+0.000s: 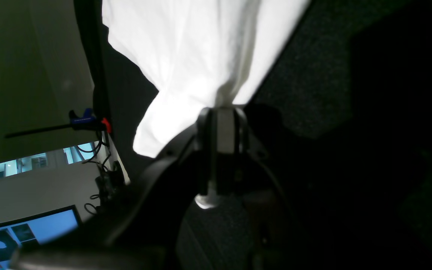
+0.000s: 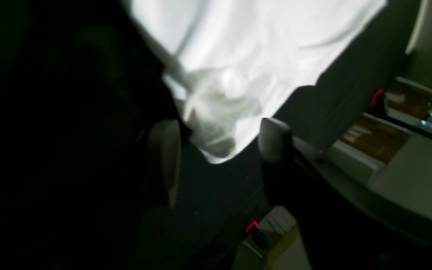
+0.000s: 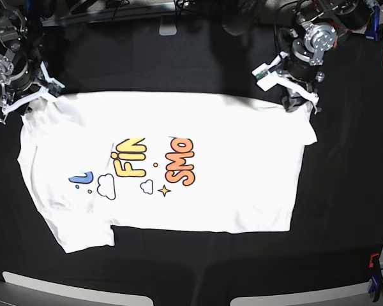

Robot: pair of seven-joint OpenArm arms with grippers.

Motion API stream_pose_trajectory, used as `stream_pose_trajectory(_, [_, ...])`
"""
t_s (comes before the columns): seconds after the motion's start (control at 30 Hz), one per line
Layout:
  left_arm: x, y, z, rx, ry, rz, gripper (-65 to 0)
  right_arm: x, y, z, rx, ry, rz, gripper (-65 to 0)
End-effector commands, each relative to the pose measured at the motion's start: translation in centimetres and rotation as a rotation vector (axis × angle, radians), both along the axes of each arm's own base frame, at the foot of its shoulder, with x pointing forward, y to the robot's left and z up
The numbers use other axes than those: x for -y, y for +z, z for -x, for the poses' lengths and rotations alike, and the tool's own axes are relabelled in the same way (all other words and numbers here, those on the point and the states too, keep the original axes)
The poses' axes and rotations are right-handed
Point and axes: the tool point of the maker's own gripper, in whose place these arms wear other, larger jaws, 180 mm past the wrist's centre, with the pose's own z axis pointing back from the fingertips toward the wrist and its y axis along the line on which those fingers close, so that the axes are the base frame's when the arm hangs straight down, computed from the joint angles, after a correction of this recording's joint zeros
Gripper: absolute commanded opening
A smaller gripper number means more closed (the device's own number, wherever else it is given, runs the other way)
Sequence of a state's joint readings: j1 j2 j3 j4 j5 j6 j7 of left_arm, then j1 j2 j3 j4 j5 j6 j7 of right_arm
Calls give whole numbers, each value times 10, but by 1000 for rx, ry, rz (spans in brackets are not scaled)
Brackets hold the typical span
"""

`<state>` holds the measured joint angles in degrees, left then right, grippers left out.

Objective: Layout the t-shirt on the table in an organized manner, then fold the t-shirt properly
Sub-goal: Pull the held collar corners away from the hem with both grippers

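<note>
White t-shirt (image 3: 179,172) lies print-up, mostly flat mid-table (image 3: 345,210), still layout step: left gripper (image 1: 221,108) clamps its far-right corner, right gripper (image 2: 216,140) stands spread around the bunched far-left corner; next, tension both corners outward to smooth.

Bare table (image 3: 345,191) around the t-shirt (image 3: 230,185); clip (image 3: 374,275) at its edge
</note>
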<state>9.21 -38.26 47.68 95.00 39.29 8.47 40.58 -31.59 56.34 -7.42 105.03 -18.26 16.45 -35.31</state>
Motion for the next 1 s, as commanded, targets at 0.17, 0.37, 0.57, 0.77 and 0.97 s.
stream_pose_trajectory(0.17, [-4,1,1,-5,-3,-16,-650,10,5,-7,21,18,22,-357])
stream_pose_trajectory(0.37, [-4,1,1,-5,-3,-15,-650,13,-8,1,-3,12,14,-357])
stream_pose_trajectory(0.57, [-4,1,1,-5,-3,-15,-650,1,-27,-6,49,20,37,-358])
stream_pose_trajectory(0.77, [-4,1,1,-5,-3,-15,-650,-11,-34,-23,75,16,63,-358])
stream_pose_trajectory(0.97, [-4,1,1,-4,-3,-16,-650,-15,-28,-34,120,10,60,-521])
